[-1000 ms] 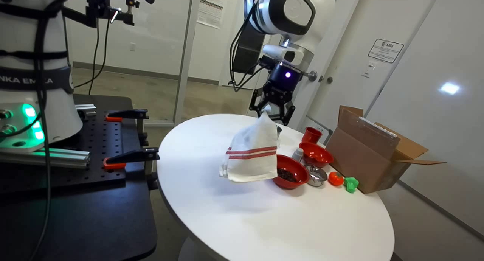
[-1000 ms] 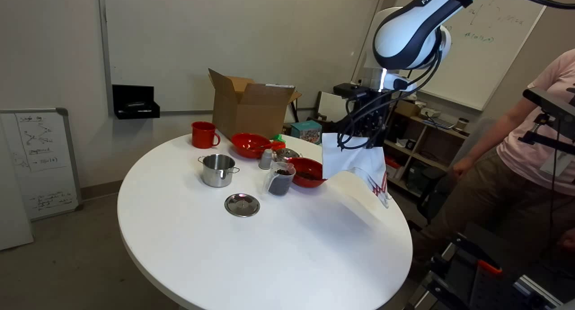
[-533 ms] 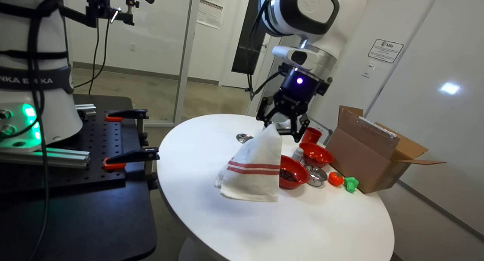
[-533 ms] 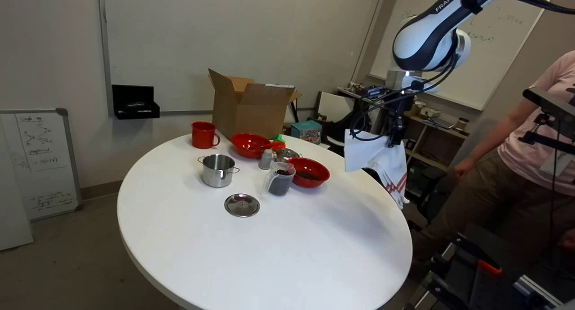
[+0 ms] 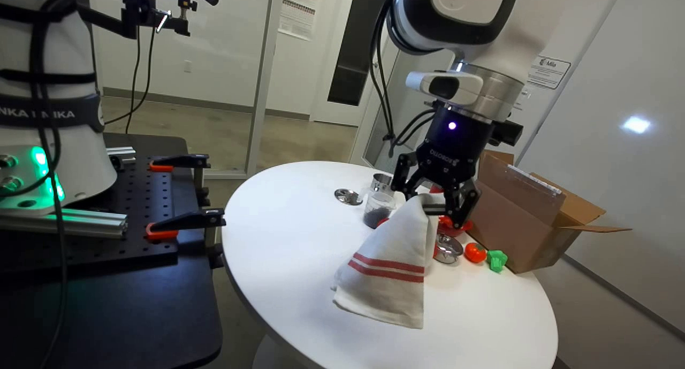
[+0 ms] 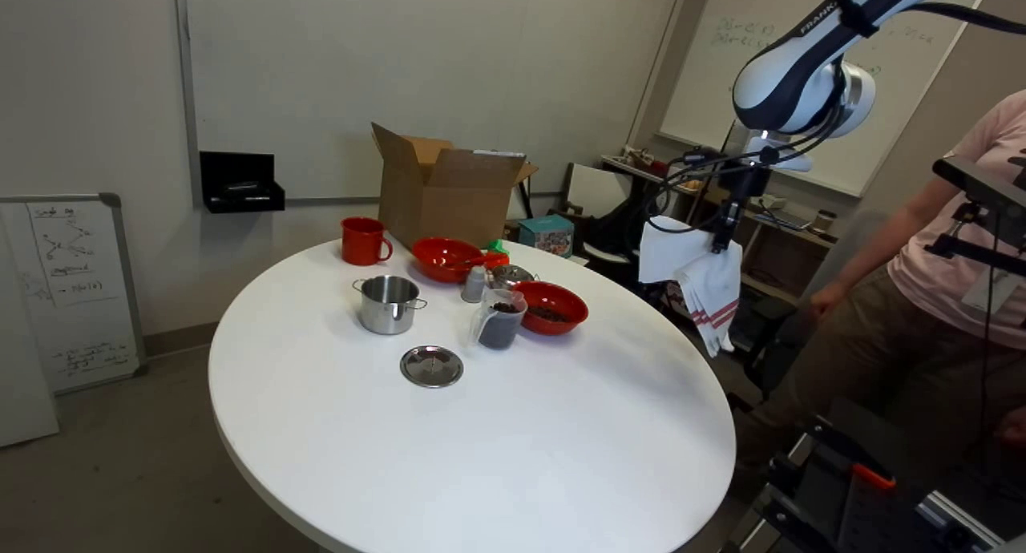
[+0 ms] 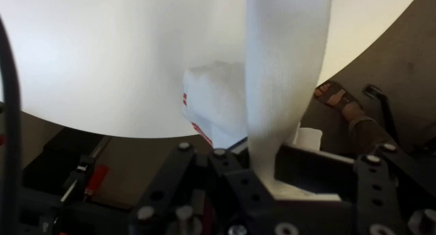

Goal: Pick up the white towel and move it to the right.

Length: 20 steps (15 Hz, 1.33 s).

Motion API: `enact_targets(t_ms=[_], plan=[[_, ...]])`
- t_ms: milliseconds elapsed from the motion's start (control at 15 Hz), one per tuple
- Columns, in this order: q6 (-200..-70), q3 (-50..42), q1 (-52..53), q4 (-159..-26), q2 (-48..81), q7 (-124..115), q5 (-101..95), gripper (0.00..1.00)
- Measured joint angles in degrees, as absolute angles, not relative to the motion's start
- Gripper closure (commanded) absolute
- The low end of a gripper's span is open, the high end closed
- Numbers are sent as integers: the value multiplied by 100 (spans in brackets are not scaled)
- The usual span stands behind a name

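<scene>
Above the round white counter (image 5: 278,224), in an exterior view, the hand (image 5: 426,202) pinches the upper end of the white towel (image 5: 388,289), whose red-striped lower part seems to hang clear of the counter. A cardboard box (image 5: 508,219) and a tomato (image 5: 474,252) sit toward the counter's edge.

In an exterior view the white towel (image 6: 709,284) appears, from that angle, just outside the counter's rim, while a stainless-steel pot (image 6: 389,312), a lid (image 6: 432,366) and a red bowl (image 6: 553,307) rest on the counter, apart from it.

In the wrist view the white towel passes between the fingers (image 7: 306,170), seen partly over the counter and partly over the floor (image 7: 385,64) past its rim.

I judge the pick-up done and the carry rightward the current step; which side of the counter is meant is not clear. Setting it down and letting go remain.
</scene>
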State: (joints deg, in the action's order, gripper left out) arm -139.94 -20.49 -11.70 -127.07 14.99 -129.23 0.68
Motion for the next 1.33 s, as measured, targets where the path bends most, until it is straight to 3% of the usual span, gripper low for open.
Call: enact_targets(t_ms=[800, 1333], plan=[[-14087, -1743, -934, -12366, 2400, -14932, 913, 100], [-14327, -3881, 952, -11826, 3788, -14918, 3731, 100]])
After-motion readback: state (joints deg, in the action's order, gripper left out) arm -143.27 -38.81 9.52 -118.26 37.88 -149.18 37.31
